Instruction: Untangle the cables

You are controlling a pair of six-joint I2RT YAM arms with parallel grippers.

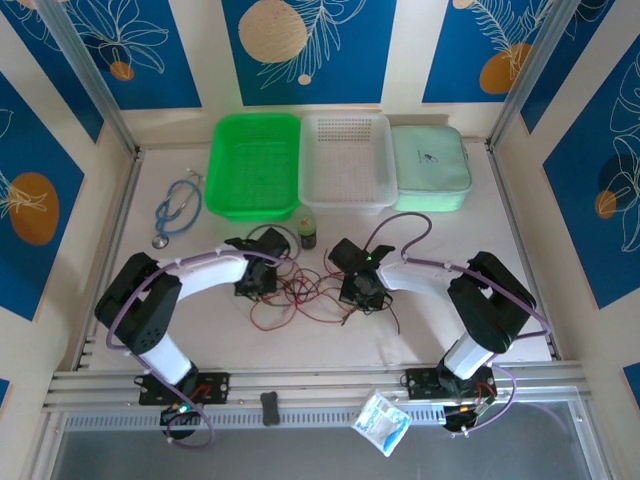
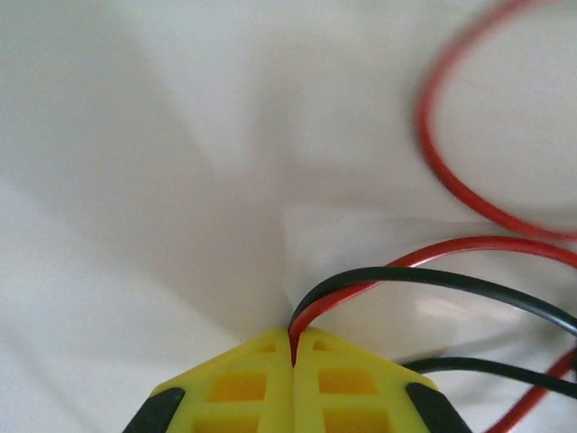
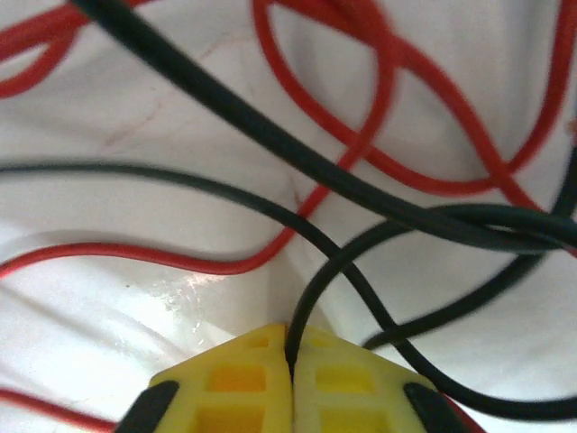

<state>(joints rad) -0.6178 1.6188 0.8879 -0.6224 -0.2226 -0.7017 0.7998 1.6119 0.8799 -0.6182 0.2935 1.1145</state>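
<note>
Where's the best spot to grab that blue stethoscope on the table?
Pinch the blue stethoscope with its looped rubber tube midway along the tube, coming straight down, fingers either side of it. It lies flat on the white table, so nothing sticks up sideways, and its round metal end probably sits too low to pinch.

From above, the cables (image 1: 305,292) are too thin to tell which strand crosses over which, and the pinched spots lie hidden under the left wrist (image 1: 258,268) and right wrist (image 1: 358,278). The left fingers (image 2: 243,383) run off the bottom edge of their view; the red loop (image 2: 424,126) above them is blurred and cropped at the right. The right fingers (image 3: 239,383) are cropped likewise, and every strand there leaves the frame, ends unseen.
</note>
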